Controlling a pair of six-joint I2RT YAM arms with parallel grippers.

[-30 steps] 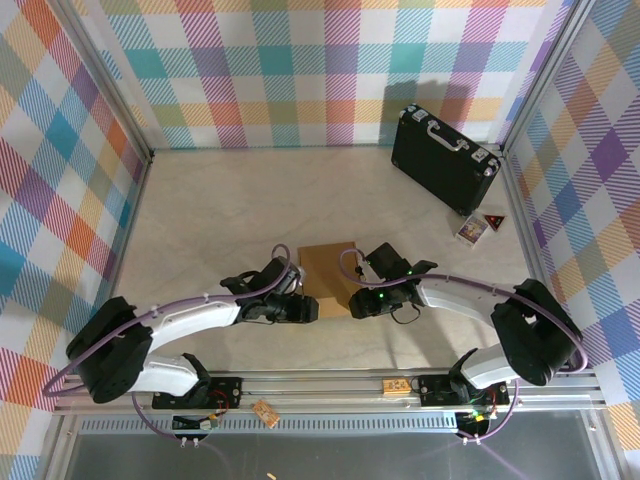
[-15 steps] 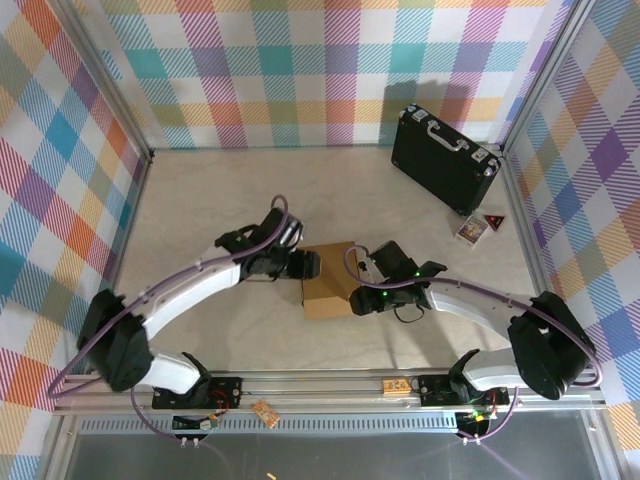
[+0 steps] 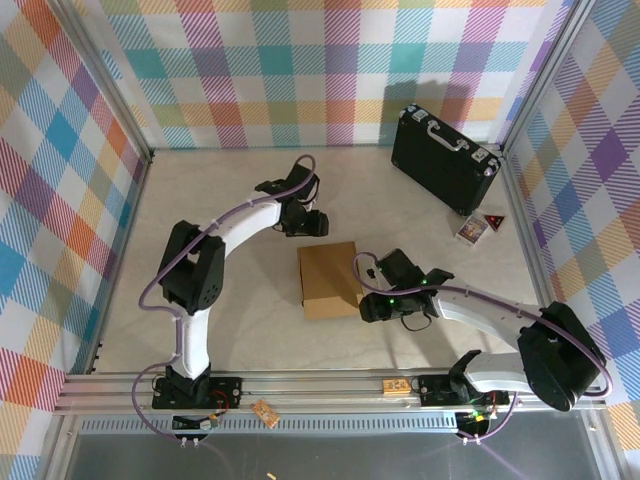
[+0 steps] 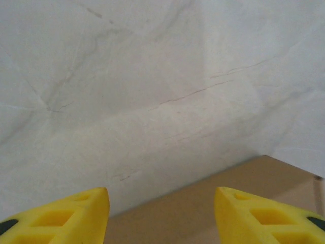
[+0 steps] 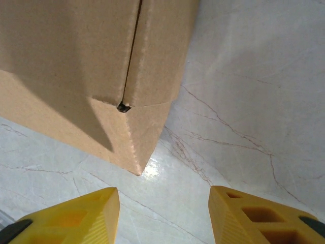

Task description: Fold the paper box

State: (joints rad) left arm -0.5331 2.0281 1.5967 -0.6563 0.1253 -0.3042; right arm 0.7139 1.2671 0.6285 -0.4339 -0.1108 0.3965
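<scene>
Brown cardboard, the paper box (image 3: 330, 280) sits closed near the middle of the tabletop (image 3: 200, 200); we judge the folding essentially done. Our left gripper (image 3: 316, 223) and right gripper (image 3: 367, 307) wait near it, jaws apart, holding nothing.

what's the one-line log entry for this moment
paper box: folded shut, centre | left gripper: open, empty, clear of box | right gripper: open, empty, facing box corner | black case: back right, apart

Robot lab test cell, checked fabric walls (image 3: 330, 70), aluminium frame rail (image 3: 320, 385), pale marbled tabletop (image 3: 260, 320)
</scene>
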